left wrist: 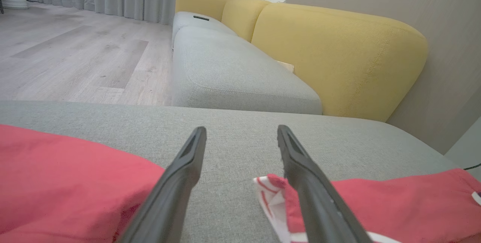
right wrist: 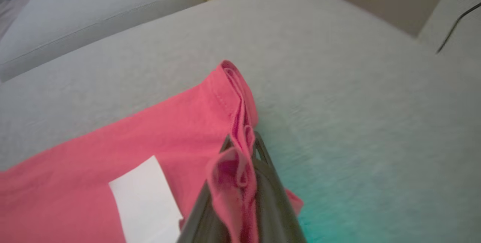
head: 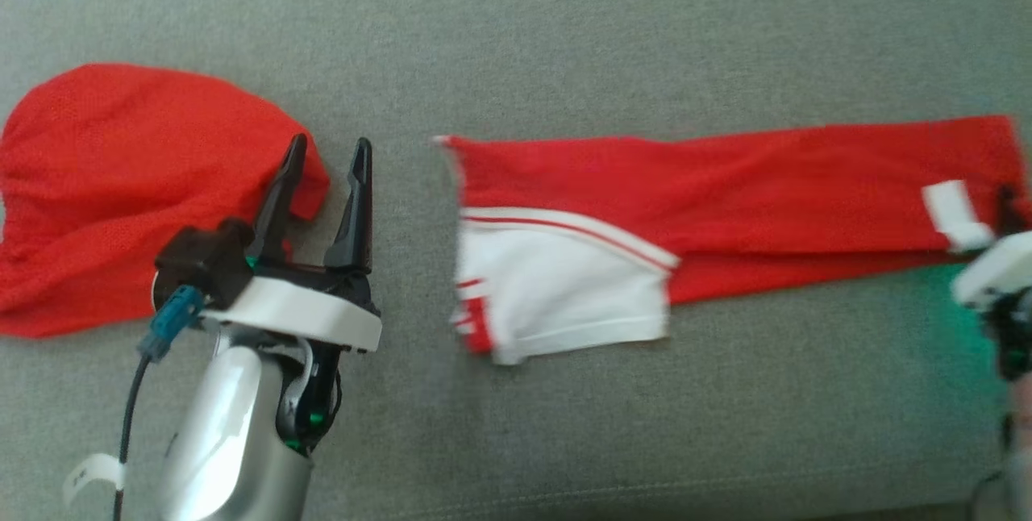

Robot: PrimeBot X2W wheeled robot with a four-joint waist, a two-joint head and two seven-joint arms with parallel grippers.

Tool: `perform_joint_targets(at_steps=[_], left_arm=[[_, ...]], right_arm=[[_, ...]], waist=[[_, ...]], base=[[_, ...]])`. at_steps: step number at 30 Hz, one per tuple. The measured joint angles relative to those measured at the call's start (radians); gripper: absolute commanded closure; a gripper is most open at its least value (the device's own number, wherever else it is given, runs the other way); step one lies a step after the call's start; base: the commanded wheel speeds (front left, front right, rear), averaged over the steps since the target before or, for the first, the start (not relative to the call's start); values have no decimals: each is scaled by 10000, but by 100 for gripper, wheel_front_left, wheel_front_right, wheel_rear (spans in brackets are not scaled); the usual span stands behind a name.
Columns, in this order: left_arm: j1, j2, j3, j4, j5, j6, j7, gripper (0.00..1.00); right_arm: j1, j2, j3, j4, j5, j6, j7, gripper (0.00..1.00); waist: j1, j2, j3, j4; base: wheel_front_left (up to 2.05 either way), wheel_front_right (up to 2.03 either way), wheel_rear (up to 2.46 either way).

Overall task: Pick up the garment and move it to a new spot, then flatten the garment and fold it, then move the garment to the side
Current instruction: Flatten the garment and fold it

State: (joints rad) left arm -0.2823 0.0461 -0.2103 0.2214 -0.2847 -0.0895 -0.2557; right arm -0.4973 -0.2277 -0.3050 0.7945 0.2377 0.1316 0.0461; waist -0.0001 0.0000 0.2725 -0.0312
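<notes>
Hem (right wrist: 235,81) of red-and-white garment (head: 726,182) clamped in right claw (right wrist: 242,141), likely for pulling flat along grey sofa cushion (head: 564,37); left claw (head: 330,146) spread empty near white end.

- No legible text, brand, number or sign found;
- white patch (right wrist: 146,198) on red garment (head: 726,182): blank as seen;
- white tag (head: 93,477) on cable (head: 129,408): too blurred to read.
</notes>
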Motion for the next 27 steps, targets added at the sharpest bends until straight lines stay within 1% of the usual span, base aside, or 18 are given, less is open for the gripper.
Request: perform_joint_targets(at_steps=[3,5,8,11,14,18,24,25,27], left_arm=[[163,0,-6,-8,-86,0,0,0],[260,0,-10,-10,-92,2,0,0],[358,-2,-17,-13,-199,6,0,0],[368,-2,-33,-17,-291,13,0,0],[498,-2,-46,-46,-362,21,0,0],[853,-2,-82,-52,-441,105,0,0],[1097,0,-96,-84,-600,115,0,0],[1097,0,-96,-84,-600,115,0,0],[1268,2,-84,-92,-602,117,0,0]], right_arm=[[-7,-328,-784,-56,-700,0,-221,100],[-12,-389,-1336,-167,-1216,0,-299,100],[-12,-290,-1887,-364,-1812,0,-297,100],[-12,67,-1925,-782,-2148,0,-265,100],[-10,476,-1687,-1264,-2201,0,-52,100],[12,895,-1118,-2197,-2027,0,272,100],[736,1392,211,-3492,-1365,0,940,100],[736,1392,211,-3492,-1365,0,940,100],[1159,1567,840,-4036,-1028,0,1174,100]], waist=[[0,0,-179,-65],[0,0,-298,-102],[0,0,-499,-142],[0,0,-735,-169],[0,0,-995,-183],[-1,0,-1332,-162],[-1,0,-1774,-22],[-1,0,-1774,-22],[-1,0,-1946,90]], base=[[0,0,0],[0,0,0],[0,0,0],[0,0,0],[0,0,0],[0,0,0],[0,0,0],[0,0,0],[0,0,0]])
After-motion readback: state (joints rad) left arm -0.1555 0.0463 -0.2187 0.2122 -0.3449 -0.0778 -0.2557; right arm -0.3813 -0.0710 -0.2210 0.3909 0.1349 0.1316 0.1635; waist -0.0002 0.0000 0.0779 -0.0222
